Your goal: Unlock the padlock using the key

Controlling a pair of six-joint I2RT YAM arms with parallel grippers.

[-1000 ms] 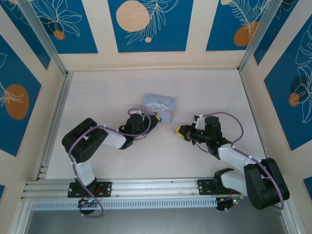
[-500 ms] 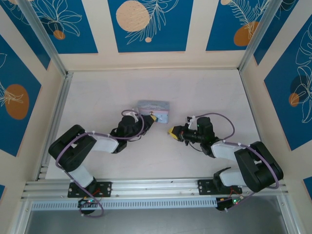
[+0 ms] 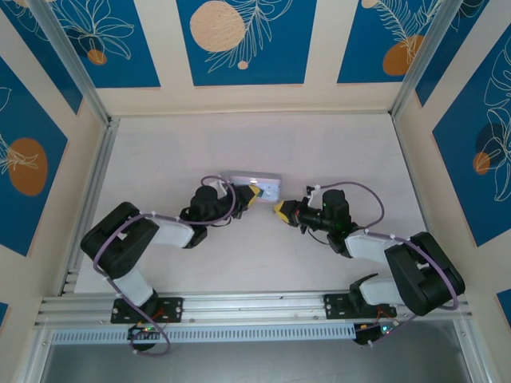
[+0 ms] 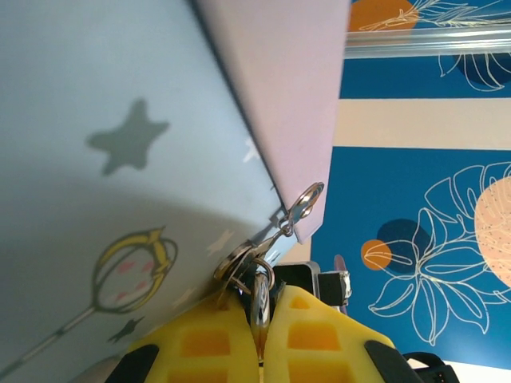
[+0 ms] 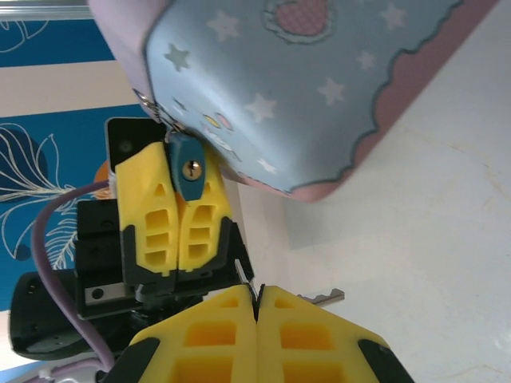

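Where the two arms reach in from the near edge of the white table (image 3: 160, 152), the left gripper (image 3: 254, 195) and right gripper (image 3: 281, 210) meet almost tip to tip, the right at 4 o'clock of the left. The right gripper's yellow fingers are pressed together, pinching a very small, thin, silvery metal key (image 5: 247, 279); only a sliver projects past the tips. Just beyond, at 11 o'clock of the key and apart from it, the left gripper's jaws are clamped on a tiny blue-bodied padlock (image 5: 190, 169), whose brass keyhole faces the right wrist camera. The key is not yet in the keyhole. The padlock's thin silvery shackle (image 4: 260, 302) runs between the left fingers and meets a silvery latch (image 4: 303, 203) on a corner of a large pale blue tin with stars and a pink border (image 5: 319, 72). The tin is tilted off the table, at 12 o'clock of the left gripper. Blue floral wall panels (image 3: 239, 40) close the far side.
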